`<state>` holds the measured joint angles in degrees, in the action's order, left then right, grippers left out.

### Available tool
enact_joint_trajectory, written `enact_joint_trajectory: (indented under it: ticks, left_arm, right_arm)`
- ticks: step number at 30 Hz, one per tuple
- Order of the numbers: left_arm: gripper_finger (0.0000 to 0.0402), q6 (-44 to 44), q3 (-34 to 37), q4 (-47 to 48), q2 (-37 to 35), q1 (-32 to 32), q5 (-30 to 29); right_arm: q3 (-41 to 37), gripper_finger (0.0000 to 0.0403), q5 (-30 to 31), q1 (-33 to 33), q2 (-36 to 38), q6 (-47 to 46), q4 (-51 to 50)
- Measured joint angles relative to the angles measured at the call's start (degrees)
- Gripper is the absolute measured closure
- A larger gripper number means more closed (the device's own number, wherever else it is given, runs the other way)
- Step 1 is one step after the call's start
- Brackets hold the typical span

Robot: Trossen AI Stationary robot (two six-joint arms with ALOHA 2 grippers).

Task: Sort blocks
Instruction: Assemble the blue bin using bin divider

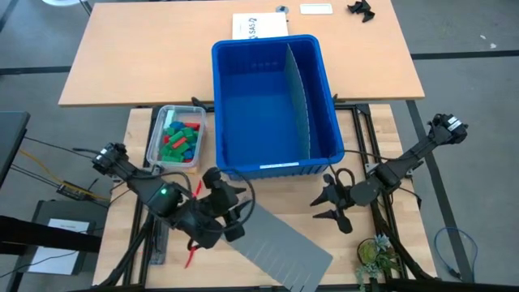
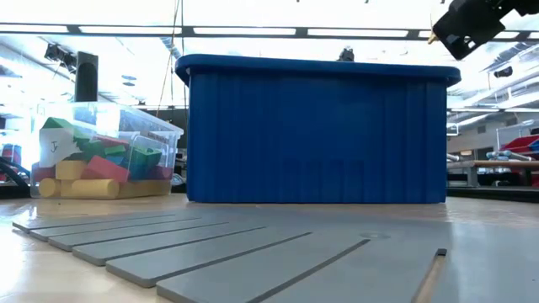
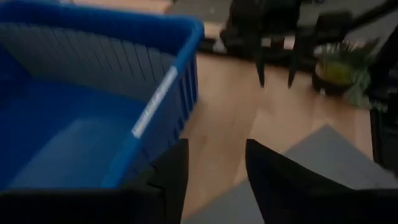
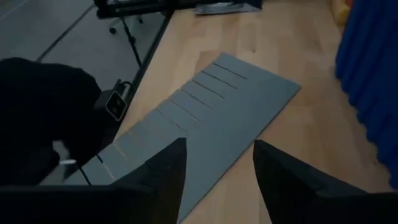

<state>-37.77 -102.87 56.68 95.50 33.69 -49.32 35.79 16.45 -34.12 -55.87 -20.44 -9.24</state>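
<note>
The blocks (image 1: 180, 139), red, green, blue and yellow, lie heaped in a small clear tub (image 1: 154, 146) at the left of the table; the low view shows them (image 2: 93, 168) through the tub's wall. My left gripper (image 1: 227, 195) hovers open in front of the blue bin's near left corner, and in its wrist view the fingers (image 3: 214, 174) have nothing between them. My right gripper (image 1: 328, 204) stands open near the bin's near right corner, above the bare table; its wrist view (image 4: 214, 168) looks across a grey panel.
A large blue bin (image 1: 276, 166) with an upright grey divider (image 1: 298, 97) fills the table's middle. A grey slotted panel (image 1: 284, 243) lies flat at the near edge, between the two arms. A small plant (image 1: 377, 255) stands near the front right corner.
</note>
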Motion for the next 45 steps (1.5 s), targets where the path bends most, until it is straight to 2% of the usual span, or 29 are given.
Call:
enact_joint_trajectory:
  ticks: [8,13,16,20,24,29,31,36,45]
  left_arm:
    - [0.0214,-3.33,0.0,6.43,7.17,-1.95,8.13]
    - [0.0213,-4.49,0.02,11.81,11.57,-4.66,17.31]
    - [0.0213,-4.01,2.51,13.02,12.24,-5.6,17.82]
    - [0.0213,-4.12,10.12,12.6,11.2,-7.18,17.05]
    - [0.0213,-4.73,18.1,5.31,10.24,-9.21,21.63]
    - [0.0213,-6.93,25.68,-8.39,10.05,-10.36,31.95]
    - [0.0215,-9.23,28.12,-13.78,9.6,-10.47,34.29]
    - [0.0224,-17.21,33.92,-22.31,6.74,-9.9,34.78]
    - [0.0229,-28.73,44.03,-39.39,4.02,-7.79,31.41]
  right_arm:
    - [-0.02,0.0219,-1.75,-3.68,-7.12,9.45,2.28]
    - [-0.02,0.0216,-1.71,-4.91,-12.34,13.0,4.39]
    - [0.24,0.0217,-2.25,-5.34,-14.78,12.04,5.08]
    - [1.45,0.0223,-4.3,-6.76,-16.55,8.28,4.71]
    - [1.75,0.0228,-4.16,-8.68,-16.79,6.52,4.57]
    - [1.75,0.0222,-1.84,-9.81,-17.27,7.42,4.48]
    - [1.75,0.0215,-1.52,-10.55,-17.34,9.03,4.38]
    - [1.79,0.0202,-1.44,-14.27,-19.06,12.23,6.62]
    - [2.44,0.0204,-0.27,-21.97,-29.48,16.39,11.5]
